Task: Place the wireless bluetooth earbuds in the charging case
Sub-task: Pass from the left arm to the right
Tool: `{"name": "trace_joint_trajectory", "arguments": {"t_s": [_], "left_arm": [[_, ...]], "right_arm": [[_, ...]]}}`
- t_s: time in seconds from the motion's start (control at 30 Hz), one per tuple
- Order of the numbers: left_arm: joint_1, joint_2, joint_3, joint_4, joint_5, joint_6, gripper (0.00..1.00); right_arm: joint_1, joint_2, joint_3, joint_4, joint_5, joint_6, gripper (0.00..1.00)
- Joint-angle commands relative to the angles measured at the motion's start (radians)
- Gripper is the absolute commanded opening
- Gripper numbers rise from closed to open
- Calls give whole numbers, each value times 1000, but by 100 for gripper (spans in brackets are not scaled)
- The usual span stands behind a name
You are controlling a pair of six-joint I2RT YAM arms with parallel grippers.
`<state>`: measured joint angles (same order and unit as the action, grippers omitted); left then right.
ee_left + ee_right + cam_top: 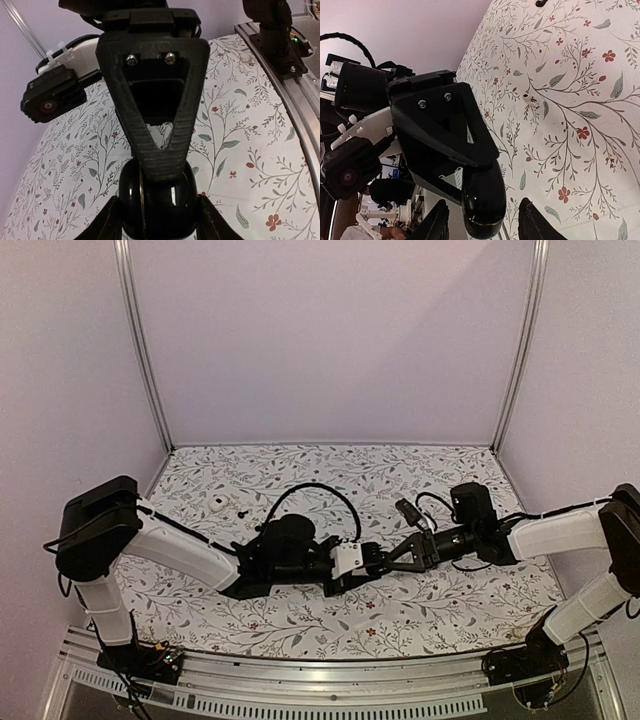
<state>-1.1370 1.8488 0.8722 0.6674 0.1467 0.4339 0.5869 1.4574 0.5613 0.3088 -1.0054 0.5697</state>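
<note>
Floral tabletop [300, 625]; left gripper [158, 220] jaws clamp the charging case [170, 200]; right gripper [482, 220] jaws flank it ungripped; a handover to the right gripper seems next.

— What colours are coming through on your side?
— I read the bench [300, 465] as white, printed with grey-green leafy sprigs and small red flowers. The charging case [165, 210] is glossy black, with pale glints on its shell.
— And the loose bits?
— I see one black earbud [243, 510] and another small piece [217, 502] in white. The walls [330, 340] are pale lilac, and the arms [180, 550] are white with black joints.
</note>
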Motion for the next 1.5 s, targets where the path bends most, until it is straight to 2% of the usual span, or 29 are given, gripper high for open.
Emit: {"name": "trace_joint_trajectory", "arguments": {"t_s": [0.0,0.3,0.67,0.83,1.27,1.47], "left_arm": [[-25,-20,5,60,-11,-12,35],[-34,-13,2,95,-46,-26,34],[-34,-16,-7,125,-129,-22,33],[-36,-17,-14,138,-124,-19,33],[-44,-13,-14,132,-127,-8,33],[-44,-14,-17,135,-140,-13,33]], "right_arm": [[16,25,-14,84,-18,32,44],[28,51,-17,141,-39,70,33],[30,46,-36,182,-44,99,33],[30,45,-41,219,-30,123,29],[30,71,-52,356,-17,210,29],[29,68,-58,356,-12,209,19]]}}
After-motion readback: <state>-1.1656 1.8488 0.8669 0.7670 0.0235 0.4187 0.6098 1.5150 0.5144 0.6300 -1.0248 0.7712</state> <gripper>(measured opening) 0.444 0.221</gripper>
